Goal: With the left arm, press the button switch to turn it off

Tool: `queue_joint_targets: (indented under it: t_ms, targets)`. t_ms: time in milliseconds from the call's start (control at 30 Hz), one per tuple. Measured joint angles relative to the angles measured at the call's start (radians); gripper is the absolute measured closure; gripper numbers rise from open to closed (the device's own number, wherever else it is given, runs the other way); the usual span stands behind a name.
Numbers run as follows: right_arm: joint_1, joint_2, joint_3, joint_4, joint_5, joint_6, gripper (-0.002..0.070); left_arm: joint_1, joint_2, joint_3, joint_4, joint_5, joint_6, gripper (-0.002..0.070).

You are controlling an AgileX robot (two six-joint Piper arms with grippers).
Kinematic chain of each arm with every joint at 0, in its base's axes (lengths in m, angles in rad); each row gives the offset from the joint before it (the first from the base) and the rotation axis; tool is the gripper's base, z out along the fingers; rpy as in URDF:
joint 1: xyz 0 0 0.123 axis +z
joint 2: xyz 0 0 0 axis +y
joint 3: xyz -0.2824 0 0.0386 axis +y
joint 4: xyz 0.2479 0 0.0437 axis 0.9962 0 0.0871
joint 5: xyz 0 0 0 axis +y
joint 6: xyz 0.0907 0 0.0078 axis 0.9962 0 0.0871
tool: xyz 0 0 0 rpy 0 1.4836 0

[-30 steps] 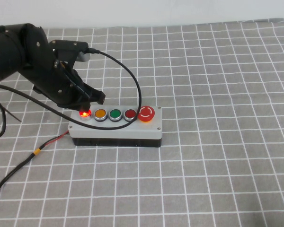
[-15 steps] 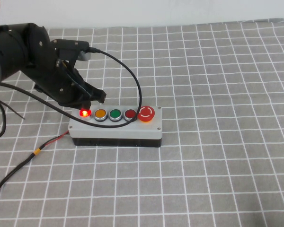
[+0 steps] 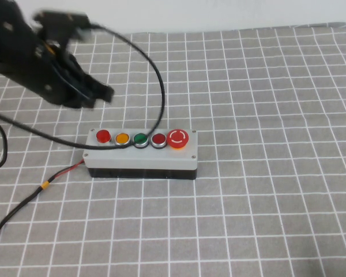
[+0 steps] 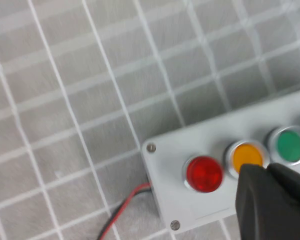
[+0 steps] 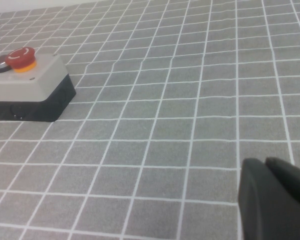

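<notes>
Left gripper (image 3: 101, 95): black, raised above the grey-and-white grid cloth (image 3: 265, 86) behind and to the left of the switch box, clear of every button; its tip in the left wrist view (image 4: 270, 200) reads as shut, the two dark fingers pressed together with nothing between them. Left arm (image 3: 29, 57): bulky matte black, upper left of the high view, with a black cable (image 3: 153, 75) looping from its top down to the box. Button switch (image 3: 103, 136): small round bright red, silver-ringed, leftmost of the row on the box lid, unlit; in the left wrist view (image 4: 204, 173) it sits just beside the gripper tip, uncovered. Box (image 3: 139, 157): light grey lid over a black base, resting flat on the cloth near the centre of the table. Row on the lid, left to right after the switch: orange button (image 3: 121, 138), green button (image 3: 139, 139), darker red button (image 3: 158, 139), large red mushroom button (image 3: 178, 138) with white arrows on a yellow collar. Red and black wires (image 3: 69, 169): leave the box at its left end and run across the cloth toward the near left. Right gripper (image 5: 272, 200): black, raised over bare cloth well to the right of the box; whether it is open or closed cannot be told
</notes>
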Motion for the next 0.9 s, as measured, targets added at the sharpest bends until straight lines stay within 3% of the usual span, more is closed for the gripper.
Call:
queue_joint_targets:
  t_ms: [267, 700, 900]
  targets:
    - [0.0, 0.0, 0.0, 0.0, 0.0, 0.0, 0.0694, 0.0, -0.329, 0.162, 0.006, -0.115, 0.0, 0.0678]
    - [0.0, 0.0, 0.0, 0.0, 0.0, 0.0, 0.0694, 0.0, -0.95, 0.763, -0.021, -0.4, -0.108, 0.0678]
    - [0.0, 0.0, 0.0, 0.0, 0.0, 0.0, 0.0694, 0.0, -1.219, 0.981, -0.028, -0.422, -0.121, 0.0678]
